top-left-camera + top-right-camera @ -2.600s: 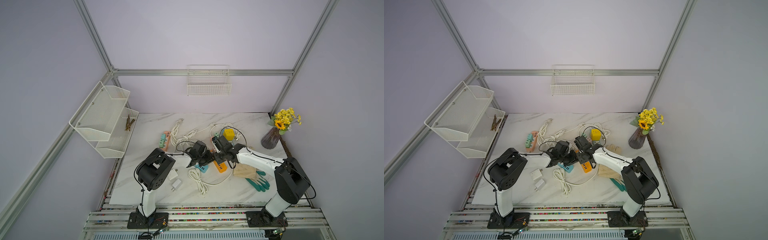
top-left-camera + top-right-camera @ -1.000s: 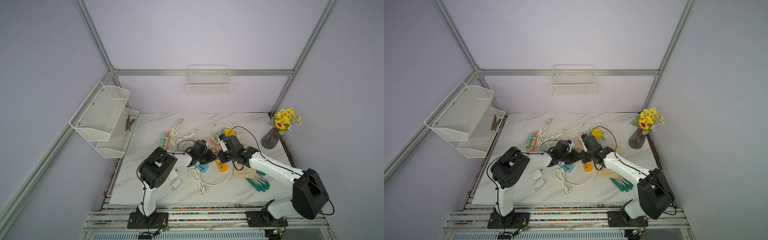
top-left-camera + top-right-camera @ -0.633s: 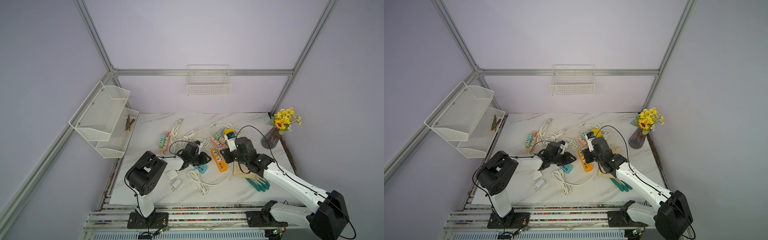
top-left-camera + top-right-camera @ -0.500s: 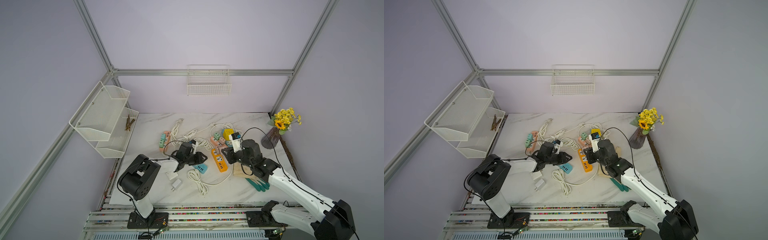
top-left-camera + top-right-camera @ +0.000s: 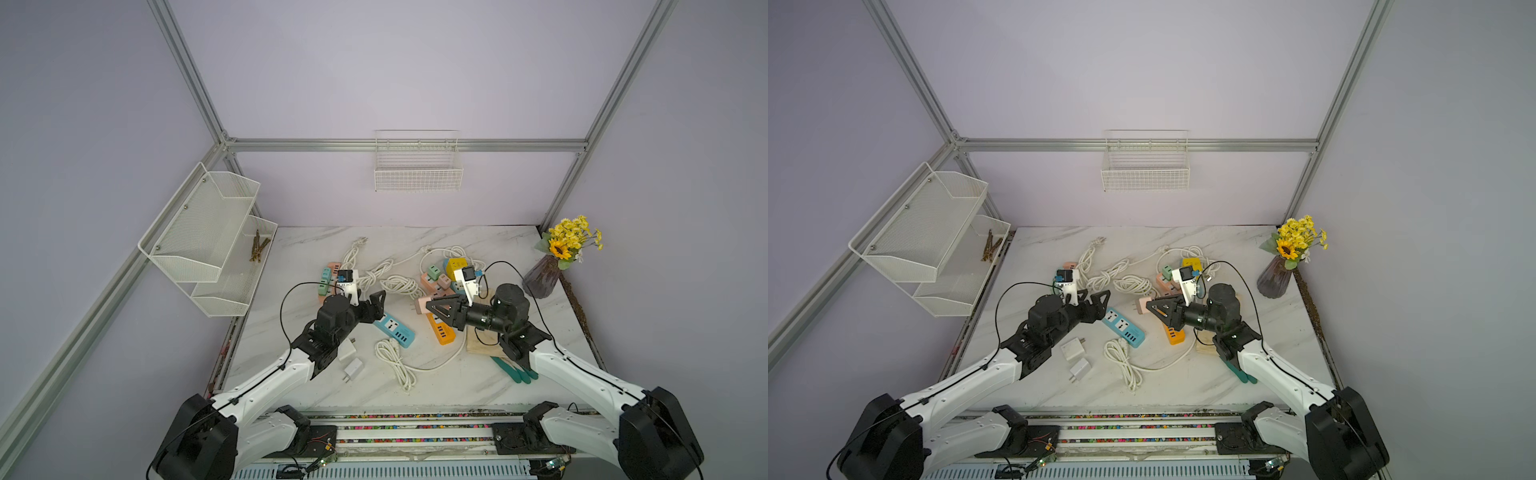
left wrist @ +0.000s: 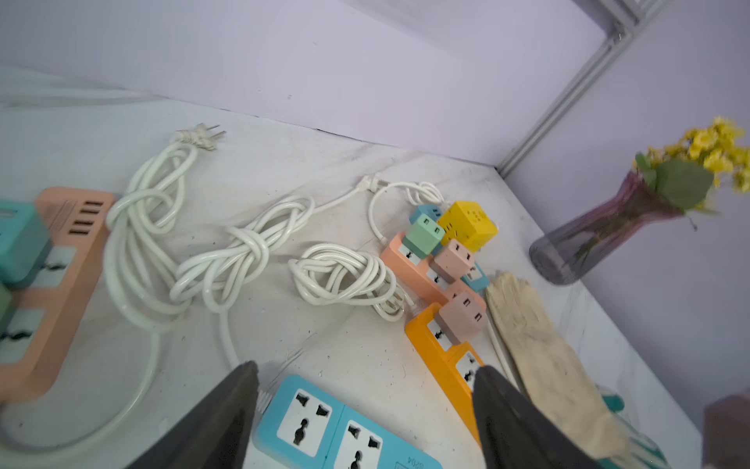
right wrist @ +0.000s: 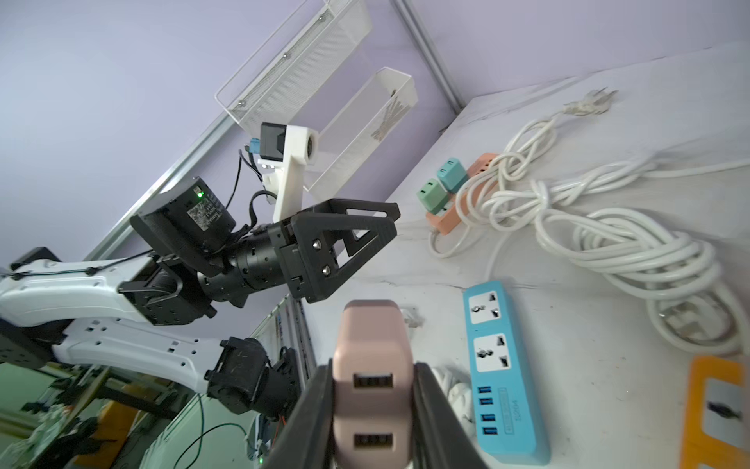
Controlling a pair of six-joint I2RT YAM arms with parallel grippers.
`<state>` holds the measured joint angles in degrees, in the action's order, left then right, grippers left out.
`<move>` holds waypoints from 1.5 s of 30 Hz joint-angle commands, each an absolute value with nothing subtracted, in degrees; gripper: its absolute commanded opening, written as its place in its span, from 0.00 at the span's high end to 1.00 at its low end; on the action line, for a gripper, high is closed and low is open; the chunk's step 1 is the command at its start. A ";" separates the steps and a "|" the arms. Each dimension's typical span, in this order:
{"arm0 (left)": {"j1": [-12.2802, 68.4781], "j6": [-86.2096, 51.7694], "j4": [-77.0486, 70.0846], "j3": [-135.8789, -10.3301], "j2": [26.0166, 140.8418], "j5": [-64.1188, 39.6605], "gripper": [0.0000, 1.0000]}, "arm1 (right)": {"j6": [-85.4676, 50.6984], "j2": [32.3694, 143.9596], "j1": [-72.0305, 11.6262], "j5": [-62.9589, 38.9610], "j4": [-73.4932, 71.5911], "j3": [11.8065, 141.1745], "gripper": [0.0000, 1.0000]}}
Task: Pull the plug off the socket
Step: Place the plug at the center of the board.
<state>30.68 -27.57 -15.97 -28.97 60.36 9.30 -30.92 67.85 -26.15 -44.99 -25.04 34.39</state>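
Nearest, at the lower centre of a top view, a loose white cable coil (image 5: 395, 365) is noted on the marble table (image 5: 457, 390). Just beyond it the blue power strip (image 5: 394, 329) lies flat. Both of its sockets are seen empty in the left wrist view. The left gripper (image 6: 365, 367) is held over the strip's left end with its jaws spread wide and nothing between them (the strip is therefore unrestrained).

Right of centre, the right gripper (image 5: 431, 305) is clamped on the pink plug (image 7: 367, 337). The plug is carried in the air, clear of every socket, with its prongs pointed toward the left gripper. The pull itself is judged complete.

Risks recorded:
- The plug is pinched only across two smooth flat sides. A slip could be caused by a quick swing, and the plug would be dropped onto the blue strip or the orange power strip (image 5: 441, 332) just beneath.
- The two grippers face each other closely, so a collision could be caused by either arm being advanced.
- If it is released from height, the plug could be bounced into the knotted cables (image 5: 390, 282) farther back. It could also be knocked against the second pink plug (image 6: 462, 316) seated in the orange strip.
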 commanded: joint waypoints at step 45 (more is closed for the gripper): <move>24.35 -38.02 -20.82 -21.39 55.81 20.86 0.00 | -5.14 105.36 -56.61 -26.26 11.70 64.72 0.42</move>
